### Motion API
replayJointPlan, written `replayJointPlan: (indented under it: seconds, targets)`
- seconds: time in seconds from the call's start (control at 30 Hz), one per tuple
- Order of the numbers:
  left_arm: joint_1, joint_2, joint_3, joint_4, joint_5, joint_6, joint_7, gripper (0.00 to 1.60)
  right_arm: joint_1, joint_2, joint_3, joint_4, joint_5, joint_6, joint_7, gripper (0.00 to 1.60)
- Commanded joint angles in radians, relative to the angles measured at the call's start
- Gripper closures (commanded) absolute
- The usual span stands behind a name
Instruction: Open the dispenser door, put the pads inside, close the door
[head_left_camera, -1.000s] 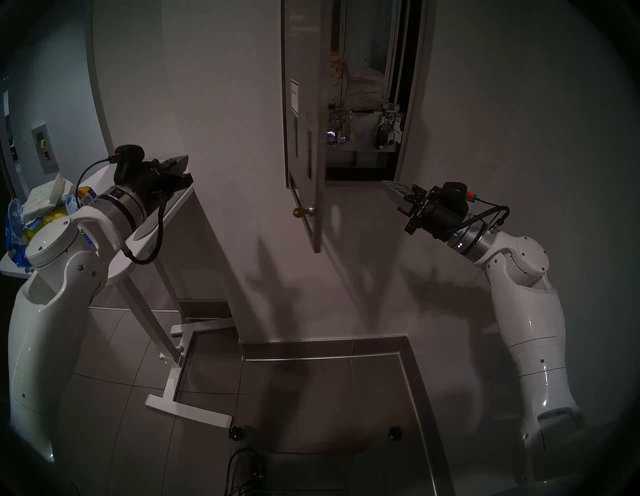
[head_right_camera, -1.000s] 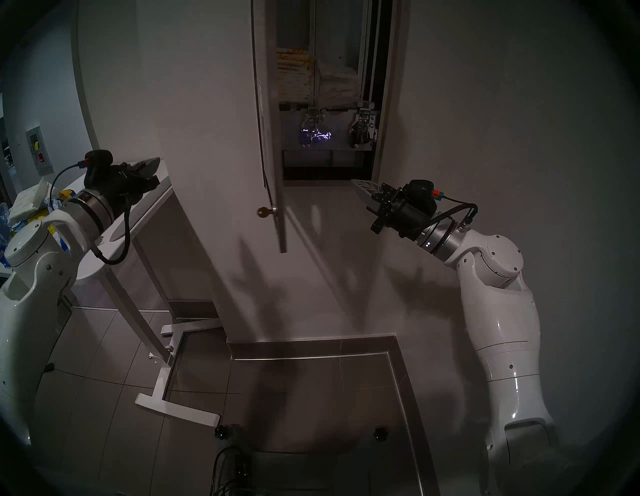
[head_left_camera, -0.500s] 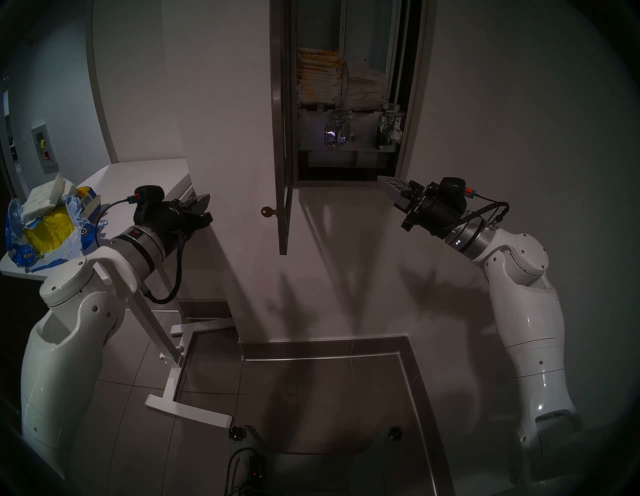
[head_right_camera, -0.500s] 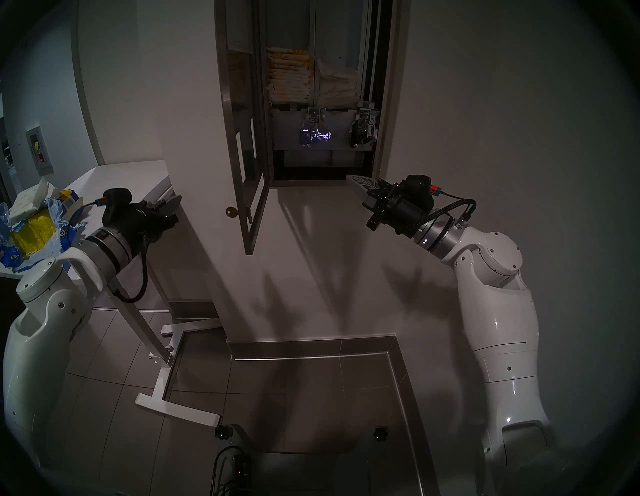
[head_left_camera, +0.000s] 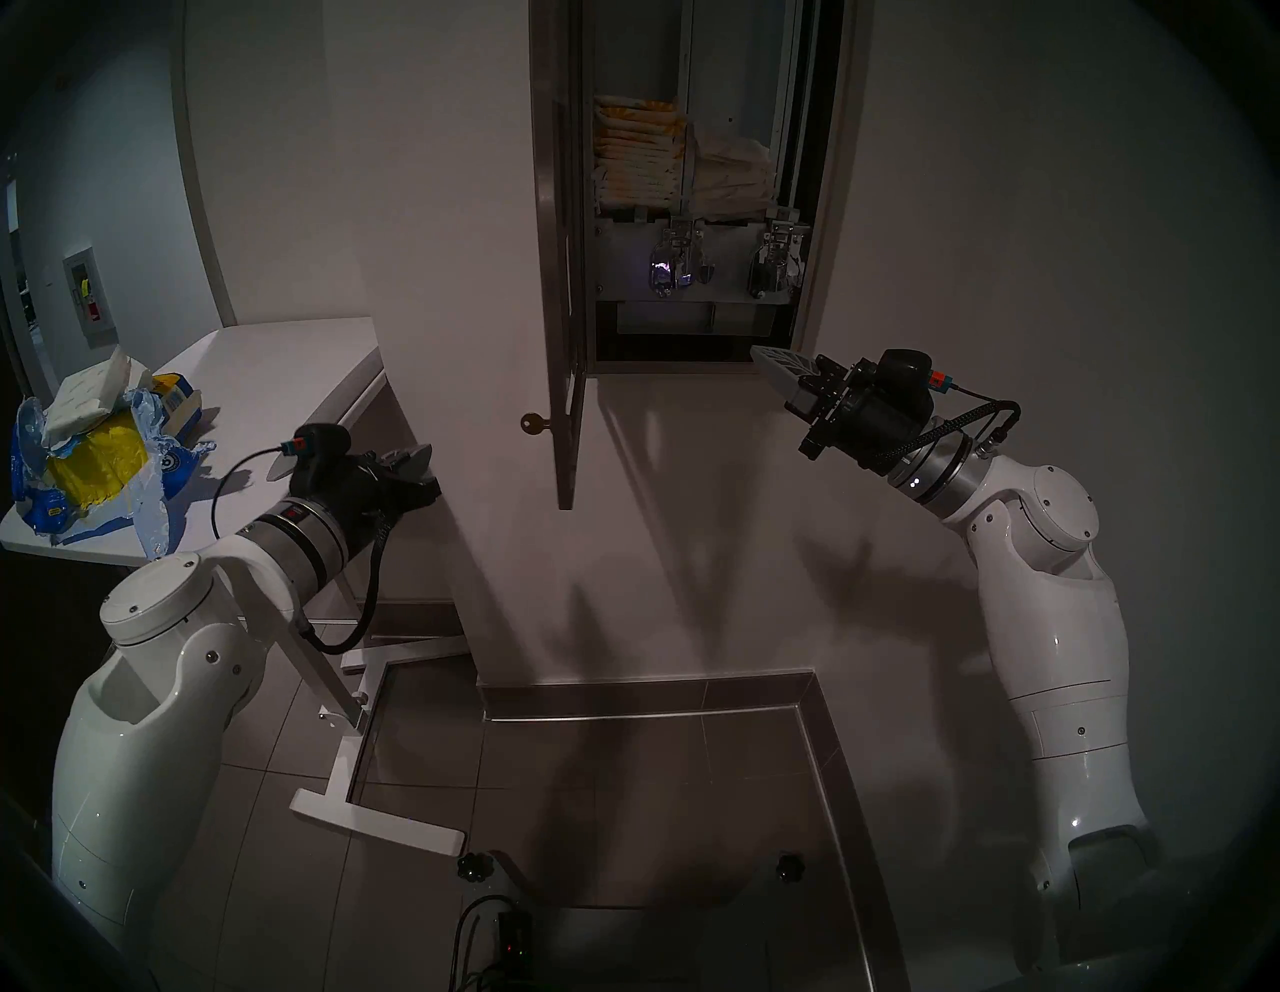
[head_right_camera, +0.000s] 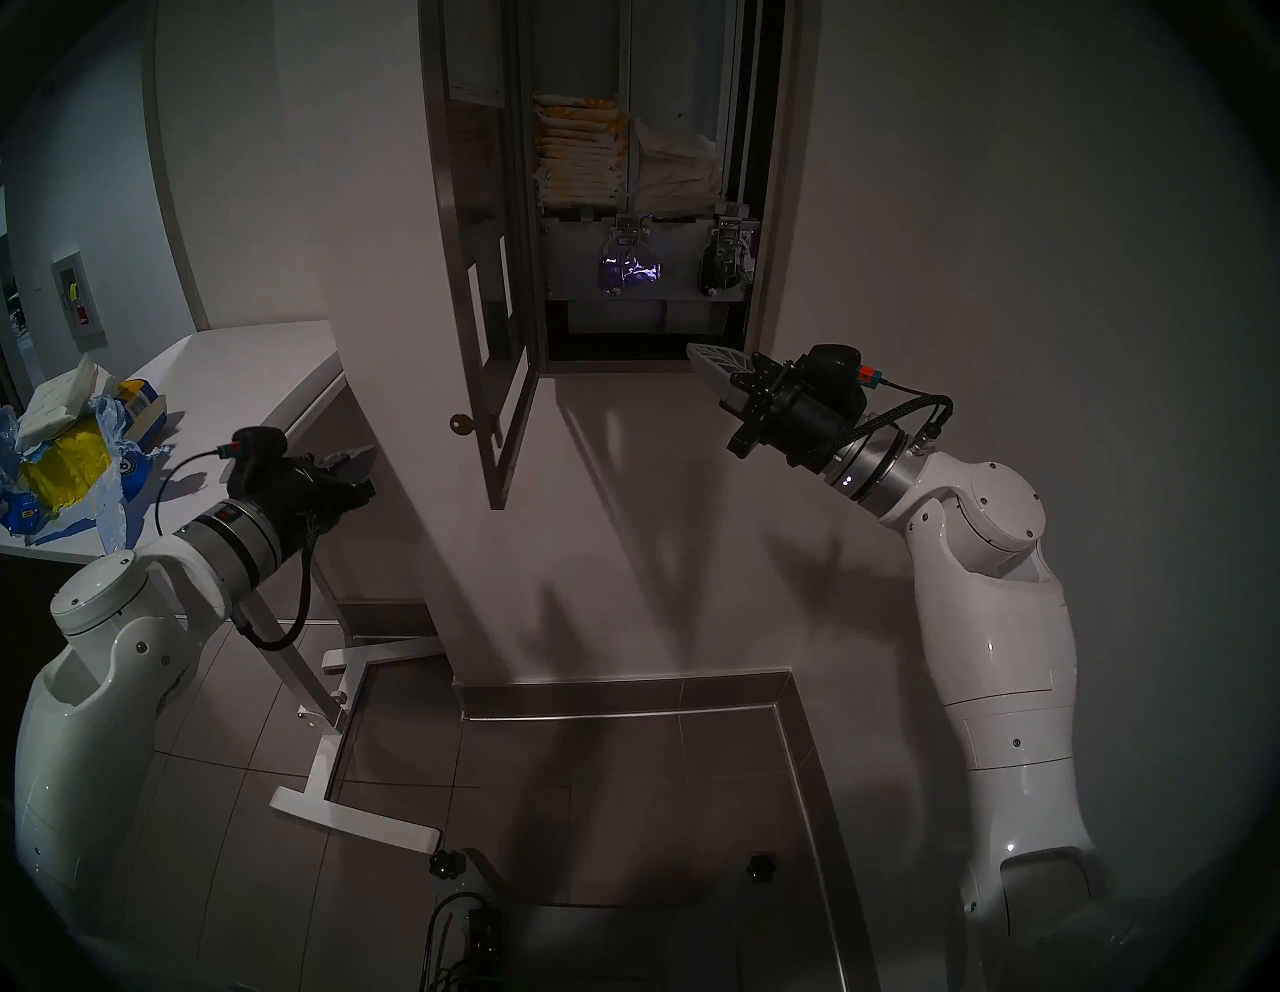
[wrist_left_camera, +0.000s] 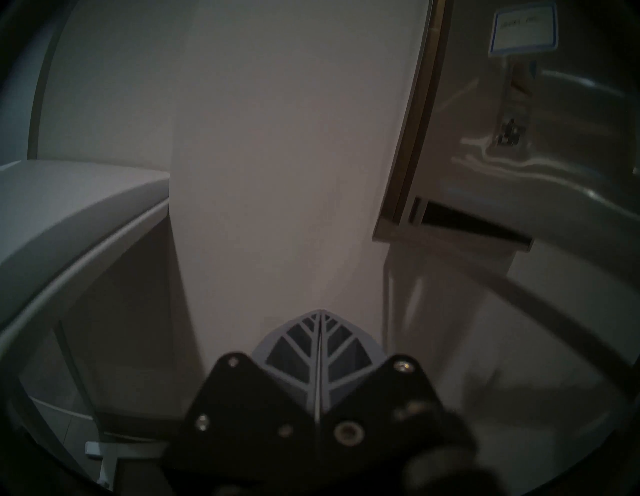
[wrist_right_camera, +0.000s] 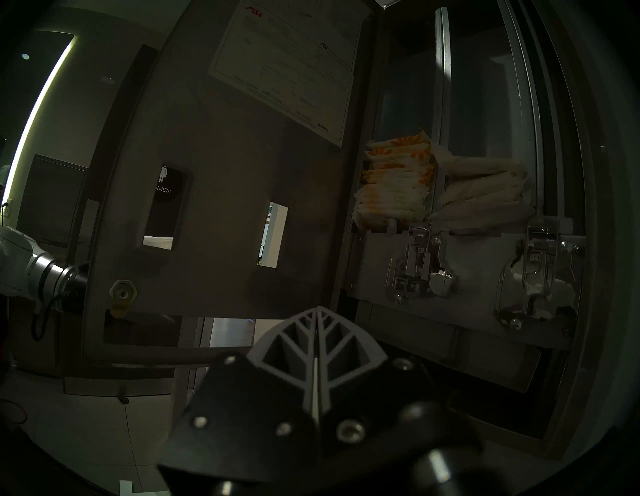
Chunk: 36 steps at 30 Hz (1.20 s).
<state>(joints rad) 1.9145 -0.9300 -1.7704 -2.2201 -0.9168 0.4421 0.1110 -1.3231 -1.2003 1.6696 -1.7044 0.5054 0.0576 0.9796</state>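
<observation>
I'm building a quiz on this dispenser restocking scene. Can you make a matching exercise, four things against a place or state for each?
Things:
1. dispenser door
2. key
3. left gripper
4. plain white pads

Places or states:
A. shut, holding nothing
B. on the white table, atop the torn blue packaging
C. swung open
D. sticking out of the door's lock

Pairs: 1-C, 2-D, 3-A, 4-B

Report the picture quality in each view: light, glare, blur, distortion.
Head views: dim, fisheye-bent, long arm shadows on the wall, violet glare on a chrome lever. Left wrist: soft, smeared; door streaked with reflections. Right wrist: darkest, yet the stacked pads stay sharp.
</observation>
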Motion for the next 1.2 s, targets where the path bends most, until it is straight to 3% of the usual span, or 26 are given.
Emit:
replayJointPlan:
  seconds: [0.0, 0.17, 0.2, 0.33, 0.37, 0.4, 0.43, 1.17]
  targets:
    - [-0.008, 0.008, 0.031, 0.021, 0.025, 0.005, 0.016, 1.60, 0.094, -0.016, -0.021, -0.037, 0.001, -0.007, -0.009, 1.60]
    - [-0.006, 0.008, 0.054, 0.044, 0.034, 0.018, 0.026, 1.60, 0.165, -0.029, -0.035, -0.045, 0.004, -0.012, -0.032, 1.60]
    - [-0.007, 0.008, 0.058, 0.047, 0.035, 0.020, 0.028, 1.60, 0.142, -0.030, -0.029, -0.075, 0.007, -0.012, -0.051, 1.60]
    - [-0.008, 0.006, 0.071, 0.061, 0.038, 0.014, 0.029, 1.60, 0.191, -0.038, -0.045, -0.079, 0.002, -0.011, -0.067, 1.60]
    - [-0.009, 0.010, 0.073, 0.063, 0.043, 0.012, 0.029, 1.60, 0.173, -0.041, -0.042, -0.099, 0.002, -0.011, -0.081, 1.60]
    - [-0.008, 0.011, 0.075, 0.064, 0.046, 0.009, 0.028, 1.60, 0.253, -0.042, -0.065, -0.052, -0.006, -0.006, -0.067, 1.60]
    - [-0.009, 0.011, 0.076, 0.064, 0.047, 0.009, 0.029, 0.90, 0.212, -0.046, -0.057, -0.089, -0.004, -0.009, -0.088, 1.60]
    - [-0.011, 0.011, 0.079, 0.072, 0.066, 0.005, 0.012, 0.90, 0.375, -0.137, -0.188, -0.071, -0.061, 0.001, -0.139, 1.60]
